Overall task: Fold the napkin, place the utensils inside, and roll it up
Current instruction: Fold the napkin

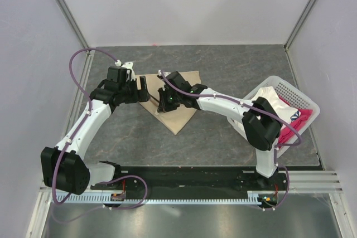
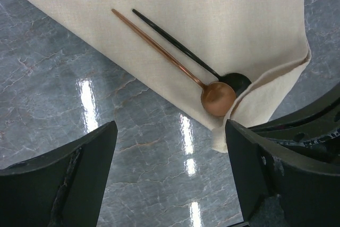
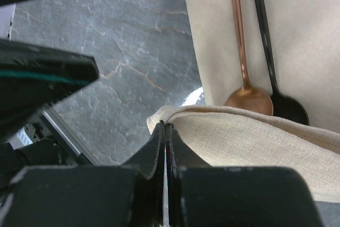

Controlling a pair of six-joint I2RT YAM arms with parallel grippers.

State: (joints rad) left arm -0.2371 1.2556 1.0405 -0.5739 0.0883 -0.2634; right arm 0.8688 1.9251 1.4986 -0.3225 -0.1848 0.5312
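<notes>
The beige napkin [image 1: 181, 112] lies folded in a triangle mid-table. On it lie two thin utensils side by side, a copper spoon [image 2: 218, 98] and a black spoon [image 2: 175, 43], their heads near the napkin's edge. My right gripper [image 3: 166, 127] is shut on a napkin corner [image 3: 255, 136], lifted and folded over beside the heads of the copper spoon [image 3: 248, 99] and the black spoon [image 3: 289, 109]. My left gripper [image 2: 170, 131] is open and empty above bare table, just off the napkin's edge [image 2: 212, 14]. In the top view both grippers meet at the napkin's left side, left [image 1: 143, 90] and right [image 1: 164, 101].
A white basket [image 1: 301, 96] at the right holds a white cloth [image 1: 271, 104] and a pink-red cloth [image 1: 291, 126]. Pale walls close the table on three sides. The left arm's black body [image 3: 42, 75] is close beside my right gripper.
</notes>
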